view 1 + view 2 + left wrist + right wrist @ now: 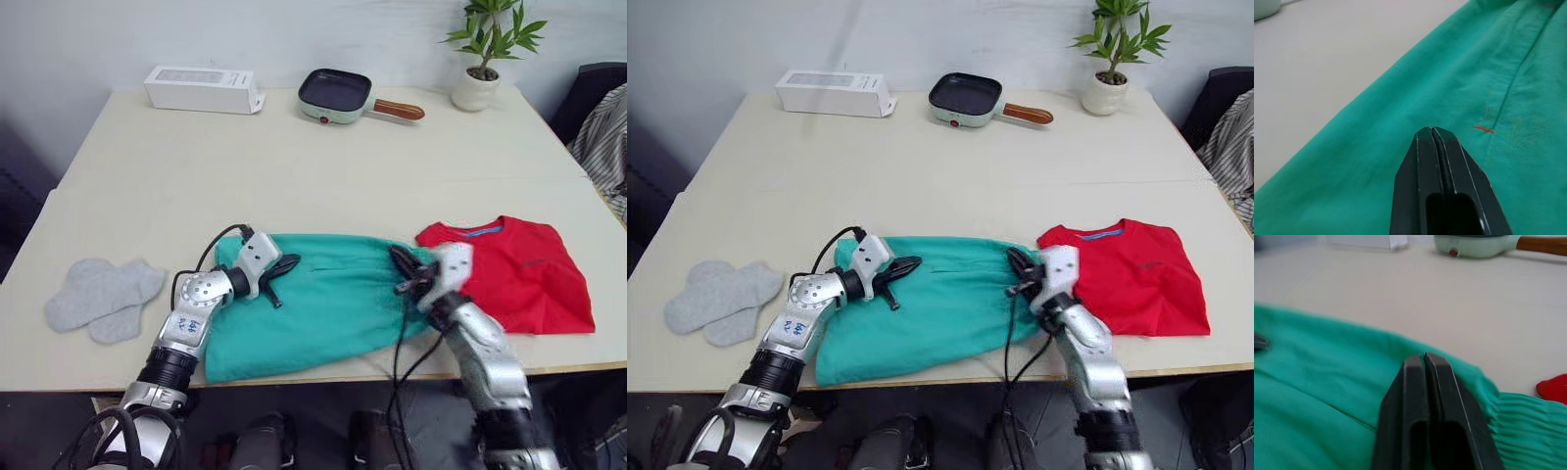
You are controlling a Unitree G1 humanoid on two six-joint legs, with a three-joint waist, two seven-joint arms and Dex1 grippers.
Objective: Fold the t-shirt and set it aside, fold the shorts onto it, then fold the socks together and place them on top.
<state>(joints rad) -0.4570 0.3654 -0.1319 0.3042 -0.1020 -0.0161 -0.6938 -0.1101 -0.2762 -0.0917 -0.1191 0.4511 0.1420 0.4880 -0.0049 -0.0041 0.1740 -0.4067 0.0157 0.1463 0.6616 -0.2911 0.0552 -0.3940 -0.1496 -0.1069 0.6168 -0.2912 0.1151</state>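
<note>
The teal-green shorts [328,313] lie spread flat at the table's front middle, gathered waistband [1520,423] toward the right. Just past the waistband, the red t-shirt [524,274] lies folded on the right side of the table. Far to the left, the two grey socks [103,296] lie overlapping. My left gripper [292,262] is shut, hovering over the shorts' left part near a small orange stitch [1484,129]. Over the waistband end, my right gripper [402,262] is shut too. In the wrist views no fabric shows between either pair of fingers.
A white box [203,89], a small green pan with a wooden handle [336,95] and a potted plant [482,59] stand along the far edge. Striped cloth [609,137] hangs off the table's right. The shorts' lower hem reaches the table's front edge [59,377].
</note>
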